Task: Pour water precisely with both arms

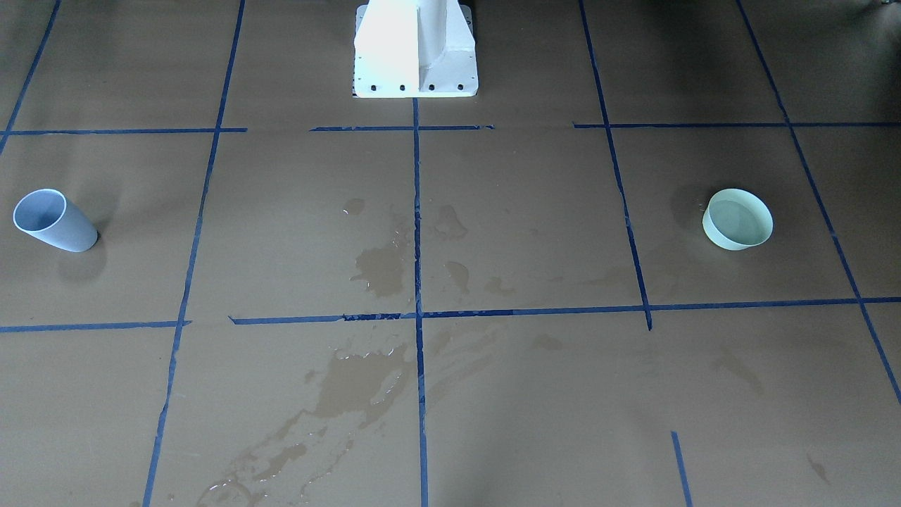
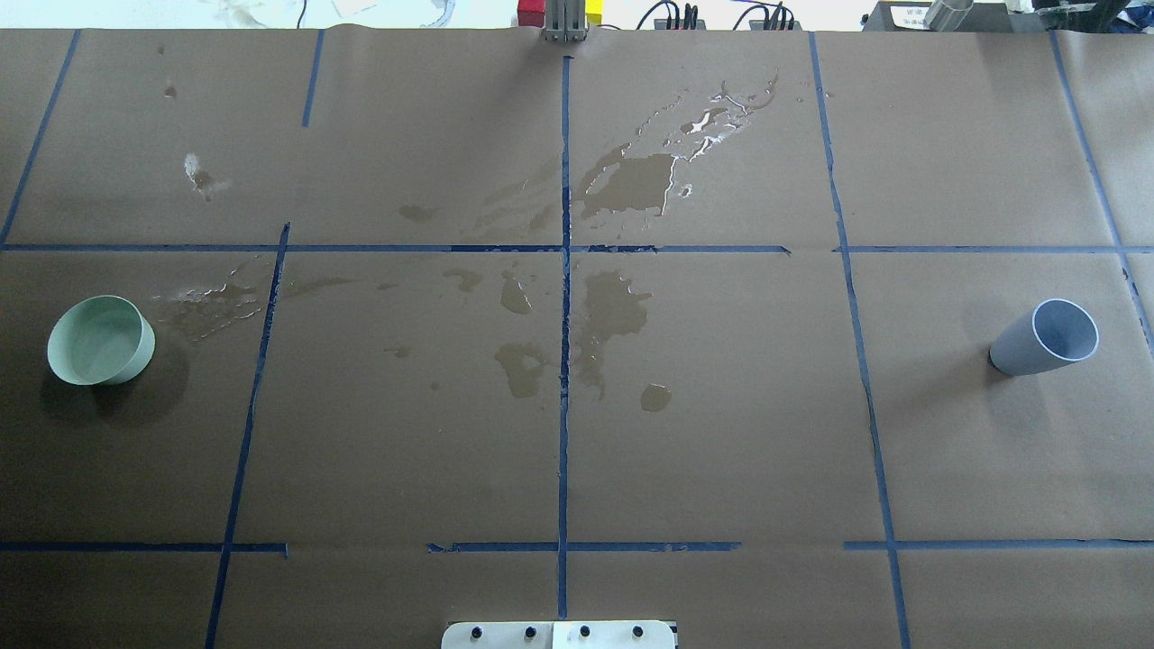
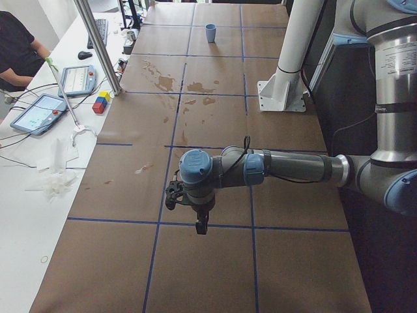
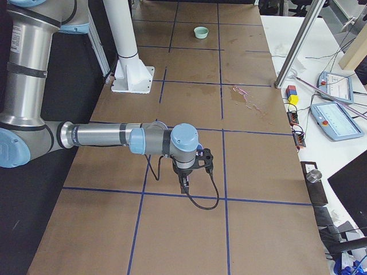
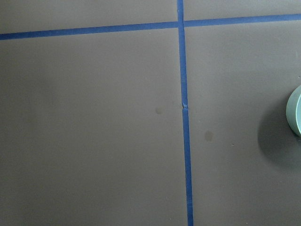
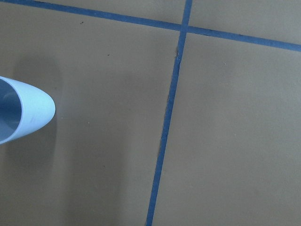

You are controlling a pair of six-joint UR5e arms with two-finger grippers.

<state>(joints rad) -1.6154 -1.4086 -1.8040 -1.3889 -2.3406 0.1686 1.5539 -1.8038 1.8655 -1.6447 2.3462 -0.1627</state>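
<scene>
Left claw (image 3: pixel 201 225): bowl (image 2: pixel 99 341) near, apart | right claw (image 4: pixel 184 186): cup (image 2: pixel 1046 338) near, apart | claw openings: we cannot tell | we judge one vessel staged per arm.

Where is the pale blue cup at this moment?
In the overhead view the pale blue cup stands at the far right, on the robot's right side, opposite the green bowl at far left.

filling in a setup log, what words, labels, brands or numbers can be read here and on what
No legible text in any view.
White label on the dark box, top right of overhead view: too small to read.
Grey pendant screens on the side bench: blurred, unreadable.
Pale blue plastic cup, mint green round bowl: no markings visible.
</scene>
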